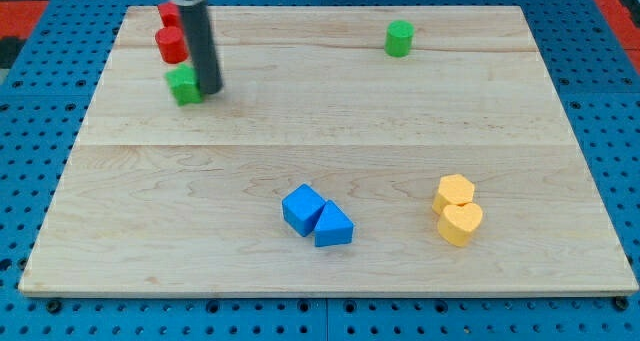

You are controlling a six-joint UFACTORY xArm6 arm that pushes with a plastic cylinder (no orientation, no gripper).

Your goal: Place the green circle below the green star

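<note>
The green circle (399,38) stands near the view's top, right of centre. The green star (184,85) lies at the upper left of the wooden board. My tip (210,88) rests right beside the green star, touching or nearly touching its right side. The dark rod rises from there to the view's top edge. The green circle is far to the right of my tip and a little higher in the view.
A red cylinder (170,45) sits just above the green star, with another red block (168,14) behind it, partly hidden by the rod. A blue cube (303,209) and blue triangle (334,226) touch at bottom centre. A yellow hexagon (454,192) and yellow heart (460,223) sit at bottom right.
</note>
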